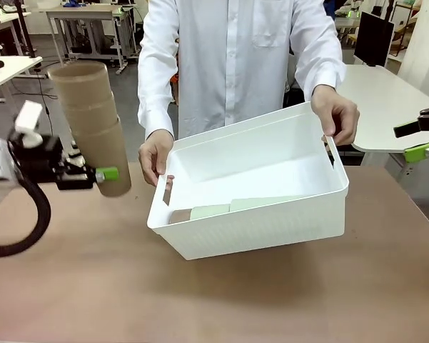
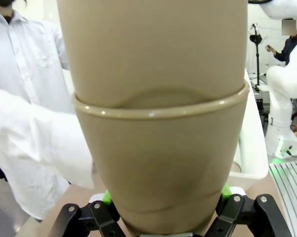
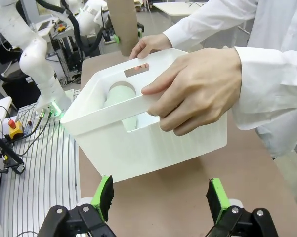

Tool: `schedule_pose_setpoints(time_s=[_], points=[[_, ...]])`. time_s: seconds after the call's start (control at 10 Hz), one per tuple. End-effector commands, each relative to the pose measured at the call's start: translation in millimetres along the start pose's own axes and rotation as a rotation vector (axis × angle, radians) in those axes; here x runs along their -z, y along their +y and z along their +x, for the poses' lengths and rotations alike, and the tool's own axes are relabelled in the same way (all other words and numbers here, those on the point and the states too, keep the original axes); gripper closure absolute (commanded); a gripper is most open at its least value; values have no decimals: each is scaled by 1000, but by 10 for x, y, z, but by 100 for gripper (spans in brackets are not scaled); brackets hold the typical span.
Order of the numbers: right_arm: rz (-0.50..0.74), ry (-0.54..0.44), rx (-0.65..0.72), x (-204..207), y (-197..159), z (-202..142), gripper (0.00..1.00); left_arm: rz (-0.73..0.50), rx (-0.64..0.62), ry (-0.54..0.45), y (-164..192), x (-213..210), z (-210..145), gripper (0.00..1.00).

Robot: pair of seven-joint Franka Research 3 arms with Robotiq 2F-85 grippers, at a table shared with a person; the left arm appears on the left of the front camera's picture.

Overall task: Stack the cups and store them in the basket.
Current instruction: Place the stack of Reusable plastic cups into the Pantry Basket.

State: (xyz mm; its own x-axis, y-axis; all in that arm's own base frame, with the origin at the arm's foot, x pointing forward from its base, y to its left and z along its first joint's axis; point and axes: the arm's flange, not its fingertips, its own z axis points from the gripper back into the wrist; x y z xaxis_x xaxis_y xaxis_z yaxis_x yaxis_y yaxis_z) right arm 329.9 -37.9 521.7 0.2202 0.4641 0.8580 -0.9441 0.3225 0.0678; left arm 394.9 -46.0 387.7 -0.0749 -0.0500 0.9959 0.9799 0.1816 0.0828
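The left gripper (image 1: 100, 175) is clamped on the lower part of a stack of brown cups (image 1: 93, 125), whose long axis stands nearly upright, mouth up and leaning slightly away from the basket (image 1: 271, 229); the stack rises above the fingers, held clear of the brown table (image 1: 93, 286). In the left wrist view the green pads (image 2: 107, 197) press on either side of the outer cup's narrow base, and the rim where one cup sits nested in another (image 2: 160, 111) shows plainly, a detail the front view gives only faintly. The basket sits to the stack's right, just beside it but apart, tilted so its opening faces the robot; the person's hands (image 1: 155, 156) grip its two short sides. Inside, mint green cups (image 1: 213, 211) lie on their sides, long axis running along the basket's length; the right wrist view shows the round end of one (image 3: 119, 94) under the slot handle. The right gripper (image 3: 160, 195) hangs with its jaws spread wide, holding nothing, near the basket's other end.
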Motion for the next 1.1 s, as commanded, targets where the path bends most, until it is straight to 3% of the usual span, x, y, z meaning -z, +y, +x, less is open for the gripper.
schedule_pose_setpoints(time_s=[0.0, 0.3, 0.5, 0.7, 1.0], points=[[0, -16, -3, 5, -15, 35, 0, 33, -52, 73, -175, 3, 606, 17], [0, -16, -3, 5, -15, 35, 0, 53, -98, 300, -262, 412, 1385, 17], [0, -16, -3, 5, -15, 35, 0, 52, -119, 455, -254, 834, 1711, 17], [0, -16, -3, 5, -15, 35, 0, 78, -126, 634, -143, 1320, 1813, 17], [0, -16, -3, 5, -15, 35, 0, 71, -115, 841, 143, 1923, 1664, 17]])
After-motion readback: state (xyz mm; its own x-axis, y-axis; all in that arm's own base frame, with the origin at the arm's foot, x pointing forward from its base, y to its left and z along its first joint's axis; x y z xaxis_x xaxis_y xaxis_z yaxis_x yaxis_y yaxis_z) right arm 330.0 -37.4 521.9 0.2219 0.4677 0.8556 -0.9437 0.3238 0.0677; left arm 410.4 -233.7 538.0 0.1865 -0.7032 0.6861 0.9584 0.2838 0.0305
